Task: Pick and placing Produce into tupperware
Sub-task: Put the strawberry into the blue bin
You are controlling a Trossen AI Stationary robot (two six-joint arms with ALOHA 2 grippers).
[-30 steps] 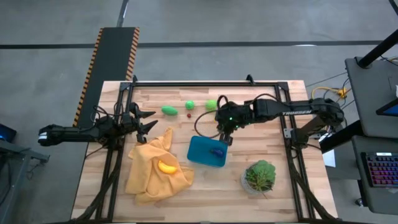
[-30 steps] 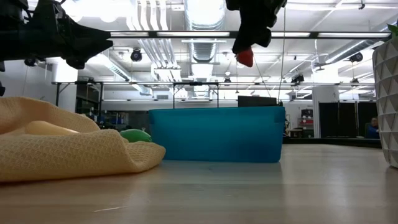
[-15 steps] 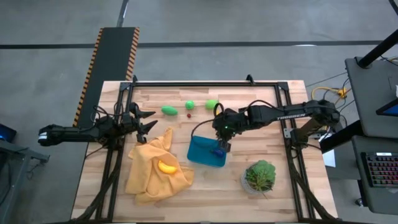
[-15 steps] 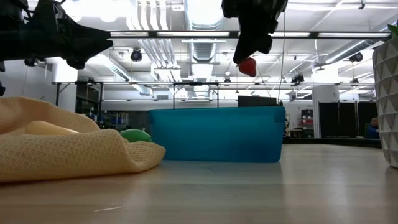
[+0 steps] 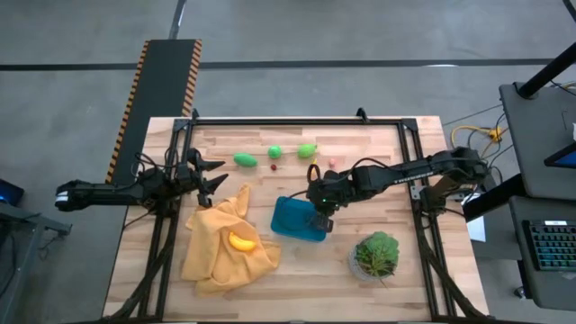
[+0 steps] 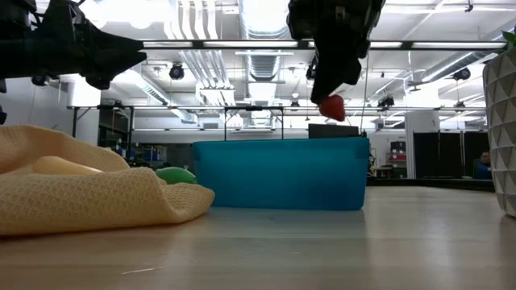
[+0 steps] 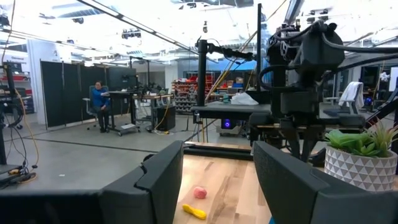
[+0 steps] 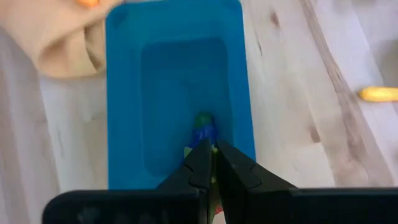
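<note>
The teal-blue tupperware (image 5: 295, 219) (image 6: 282, 173) stands mid-table with a purple piece of produce (image 8: 204, 130) lying on its floor. My right gripper (image 6: 326, 90) (image 5: 322, 222) hangs over its right part, shut on a small red piece of produce (image 6: 331, 107). More produce lies on the table beyond it: three green pieces (image 5: 244, 160) (image 5: 274, 152) (image 5: 308, 150), a tiny red one (image 5: 274, 166), a pink one (image 7: 199, 193) and a yellow one (image 7: 194, 211). An orange-yellow piece (image 5: 240, 240) rests on the mustard cloth (image 5: 225, 243). My left gripper (image 5: 211, 175) waits open at the table's left. My right gripper pinches the red piece by its top (image 6: 329, 101) at the free ends of its two fingers. The fingers come from above, slanting down. The piece hangs below the fingertips, clear of everything, a little above the tupperware's rim (image 6: 282, 139).
A leafy plant in a pot (image 5: 376, 254) stands at the near right, close to the tupperware. The crumpled mustard cloth touches the tupperware's left side. The black frame rails (image 5: 297, 121) run along the table's edges. Bare wood (image 5: 378, 189) lies to the tupperware's right.
My right gripper has carried the red piece down and toward the table's near edge, from beside the tupperware's far rim to over its inside. It has stayed shut on the piece.
</note>
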